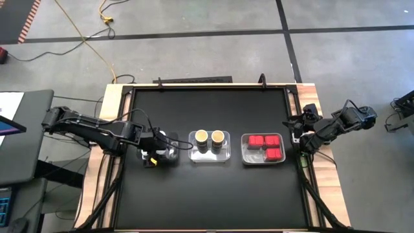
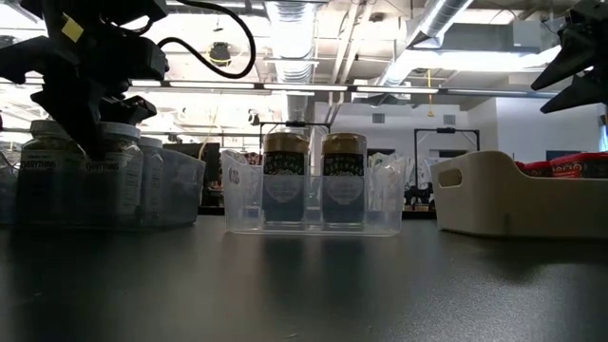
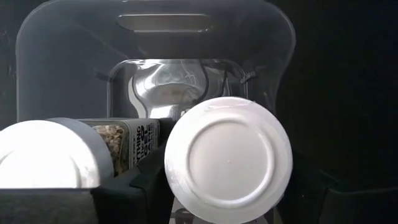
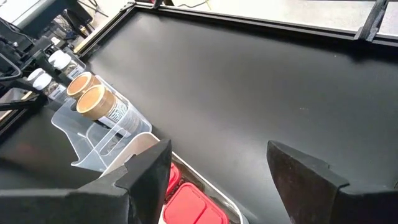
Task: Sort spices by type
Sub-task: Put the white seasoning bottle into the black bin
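Three trays stand in a row mid-table. The left tray [image 1: 173, 157] holds white-capped jars, and my left gripper [image 1: 157, 154] reaches down into it, shut on one jar [image 3: 229, 158]. A second white-capped jar [image 3: 46, 155] stands beside it. The middle tray [image 1: 209, 155] holds two upright jars with tan round tops [image 1: 201, 136] [image 1: 218, 136]. The right tray [image 1: 246, 155] holds red packets [image 1: 265, 145] lying flat. My right gripper [image 1: 299, 137] hangs open and holding nothing above the table's right edge, beside the red packets' tray. My left gripper has the white-capped jar between its two fingers, at cap height. One finger [image 3: 146, 186] lies against the cap's side [image 3: 171, 168]; the other side is in shadow. The fingers come steeply from above, slanting from the table's left. The jar stands upright inside the left tray.
The black tabletop has free room in front of and behind the row of trays. A raised frame [image 1: 207, 86] runs along the table's edges. Cables and a monitor stand off the table's left side.
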You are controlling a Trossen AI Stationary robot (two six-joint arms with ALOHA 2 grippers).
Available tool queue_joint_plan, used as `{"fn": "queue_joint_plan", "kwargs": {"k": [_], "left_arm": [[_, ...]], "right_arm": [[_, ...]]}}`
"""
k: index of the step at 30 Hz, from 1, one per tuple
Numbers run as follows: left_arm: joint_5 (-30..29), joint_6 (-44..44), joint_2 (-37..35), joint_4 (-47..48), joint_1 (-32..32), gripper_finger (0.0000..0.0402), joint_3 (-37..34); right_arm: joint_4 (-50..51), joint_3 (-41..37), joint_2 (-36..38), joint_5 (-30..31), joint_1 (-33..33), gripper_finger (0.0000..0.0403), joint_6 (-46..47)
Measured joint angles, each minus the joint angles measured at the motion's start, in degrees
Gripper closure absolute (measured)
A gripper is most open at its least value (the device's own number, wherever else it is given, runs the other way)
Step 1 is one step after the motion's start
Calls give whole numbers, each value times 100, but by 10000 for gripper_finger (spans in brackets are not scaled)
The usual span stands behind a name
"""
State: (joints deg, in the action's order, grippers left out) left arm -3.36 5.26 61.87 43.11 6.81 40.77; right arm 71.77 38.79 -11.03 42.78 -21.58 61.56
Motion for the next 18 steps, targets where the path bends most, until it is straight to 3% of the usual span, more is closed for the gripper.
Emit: {"fn": "queue_joint_plan", "kwargs": {"k": [11, 18], "left_arm": [[4, -4, -2, -4, 0, 129, 0], [4, 7, -2, 25, 0, 120, 26]], "right_arm": [[0, 0, 0, 0, 0, 111, 4], [0, 0, 0, 0, 0, 111, 4]]}}
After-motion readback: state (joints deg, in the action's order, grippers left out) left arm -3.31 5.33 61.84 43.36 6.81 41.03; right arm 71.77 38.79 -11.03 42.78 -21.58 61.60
